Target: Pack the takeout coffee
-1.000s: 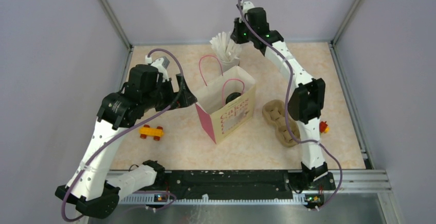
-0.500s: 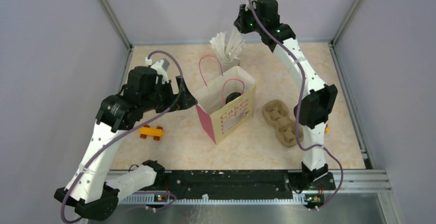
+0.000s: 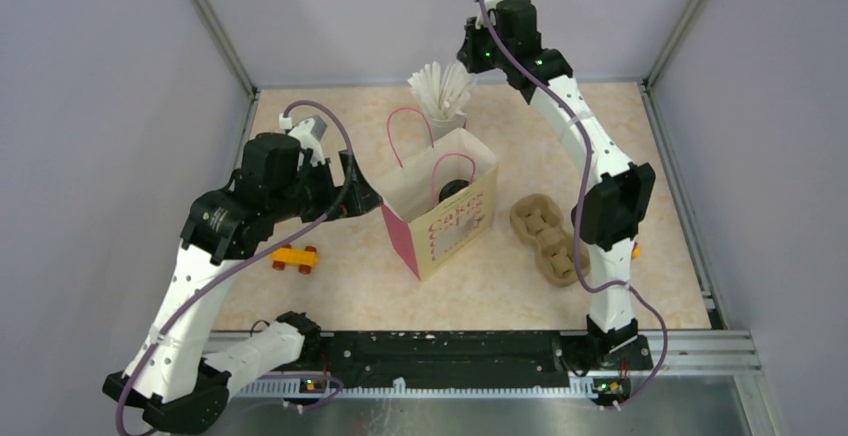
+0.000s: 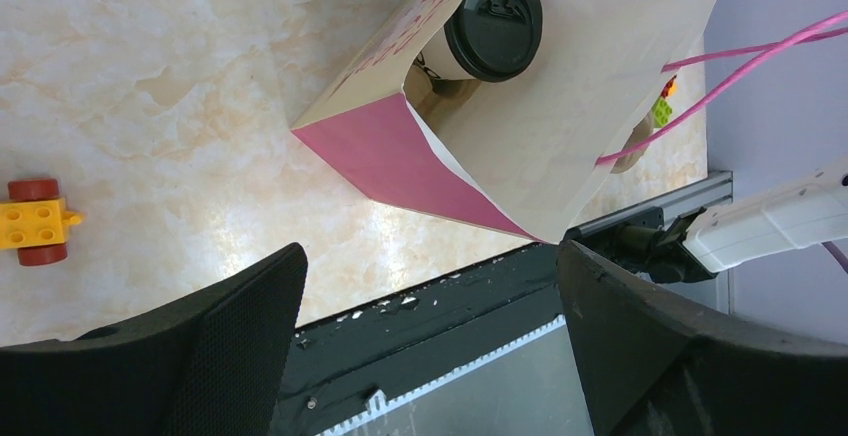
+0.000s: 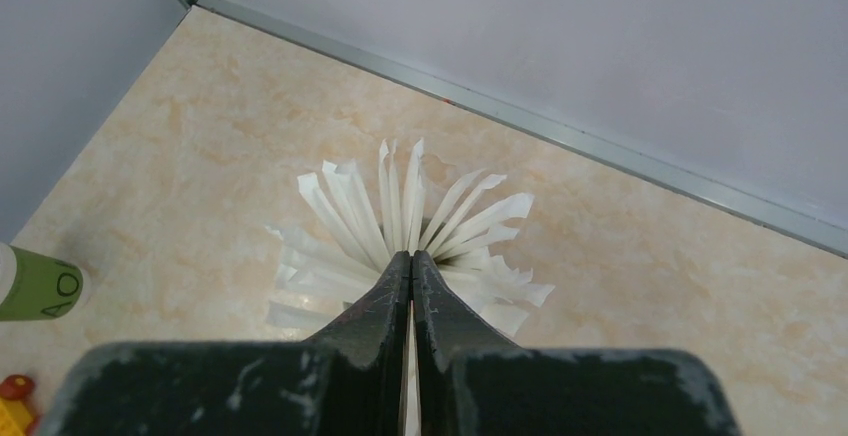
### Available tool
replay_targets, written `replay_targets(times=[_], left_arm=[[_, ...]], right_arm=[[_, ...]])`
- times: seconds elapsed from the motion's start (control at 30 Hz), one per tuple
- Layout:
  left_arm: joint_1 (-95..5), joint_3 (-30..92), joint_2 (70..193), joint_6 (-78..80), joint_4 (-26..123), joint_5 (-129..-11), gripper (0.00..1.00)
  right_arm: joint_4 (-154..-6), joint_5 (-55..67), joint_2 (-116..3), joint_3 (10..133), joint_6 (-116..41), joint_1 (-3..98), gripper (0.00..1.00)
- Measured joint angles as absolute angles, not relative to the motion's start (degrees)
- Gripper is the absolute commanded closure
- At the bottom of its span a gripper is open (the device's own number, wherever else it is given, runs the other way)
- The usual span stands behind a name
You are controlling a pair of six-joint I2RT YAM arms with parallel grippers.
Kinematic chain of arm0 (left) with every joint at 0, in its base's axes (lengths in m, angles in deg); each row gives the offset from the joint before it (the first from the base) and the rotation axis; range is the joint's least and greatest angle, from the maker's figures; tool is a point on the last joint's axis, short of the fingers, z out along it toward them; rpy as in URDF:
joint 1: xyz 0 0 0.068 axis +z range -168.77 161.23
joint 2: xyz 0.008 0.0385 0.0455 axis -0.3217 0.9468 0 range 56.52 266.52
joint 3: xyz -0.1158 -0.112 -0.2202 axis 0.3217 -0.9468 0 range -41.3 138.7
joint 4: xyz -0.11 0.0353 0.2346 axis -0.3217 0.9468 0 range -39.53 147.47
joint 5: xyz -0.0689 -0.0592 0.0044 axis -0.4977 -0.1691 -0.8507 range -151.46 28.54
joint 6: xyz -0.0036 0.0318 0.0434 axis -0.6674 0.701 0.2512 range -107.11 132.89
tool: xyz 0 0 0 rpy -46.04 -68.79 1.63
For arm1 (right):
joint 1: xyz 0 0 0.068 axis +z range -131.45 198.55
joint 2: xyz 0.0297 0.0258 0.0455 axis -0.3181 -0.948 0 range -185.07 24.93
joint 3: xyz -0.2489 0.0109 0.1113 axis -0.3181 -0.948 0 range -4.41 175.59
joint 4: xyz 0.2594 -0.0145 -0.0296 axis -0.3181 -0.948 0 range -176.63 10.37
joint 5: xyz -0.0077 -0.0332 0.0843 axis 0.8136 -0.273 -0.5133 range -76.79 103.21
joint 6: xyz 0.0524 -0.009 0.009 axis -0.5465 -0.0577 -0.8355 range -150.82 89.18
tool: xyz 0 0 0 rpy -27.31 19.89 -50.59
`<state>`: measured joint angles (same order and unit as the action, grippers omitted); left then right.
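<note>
The takeout coffee (image 3: 455, 192), a white cup with a black lid (image 4: 492, 24), stands inside the open pink-and-cream paper bag (image 3: 445, 221) at mid-table. My left gripper (image 3: 360, 188) hovers just left of the bag's mouth. It is wide open with nothing between its fingers (image 4: 430, 256). My right gripper (image 3: 467, 56) hangs at the back of the table over the cup of white straws (image 3: 440, 86). Its jaws are shut (image 5: 411, 256), tips at the middle of the straw fan (image 5: 400, 206). I cannot tell whether a straw is pinched.
A yellow-and-red toy block (image 3: 295, 257) lies left of the bag. A brown cardboard cup carrier (image 3: 545, 236) lies to its right by the right arm. A green-and-cream cup (image 5: 35, 284) stands left of the straws. The black rail (image 3: 450, 356) runs along the near edge.
The right arm rose from the straws, then eased back left and down over them, and its jaws closed. The left arm barely shifted.
</note>
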<state>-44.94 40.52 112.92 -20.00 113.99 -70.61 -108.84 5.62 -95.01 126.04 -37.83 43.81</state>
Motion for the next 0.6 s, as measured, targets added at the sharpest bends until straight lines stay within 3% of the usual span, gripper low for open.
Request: replay_targets(times=[0.33,0.6], left_arm=[[-44.94,40.52,111.81,-19.76,113.97,-70.21,0.01],[-44.94,40.54,112.64,-17.35,113.97,-69.05,0.01]], right_arm=[[-111.42,6.10,-93.40,129.03,-37.90,43.81,1.00],[-113.43,7.61,-79.89,128.99,-38.62,43.81,1.00]])
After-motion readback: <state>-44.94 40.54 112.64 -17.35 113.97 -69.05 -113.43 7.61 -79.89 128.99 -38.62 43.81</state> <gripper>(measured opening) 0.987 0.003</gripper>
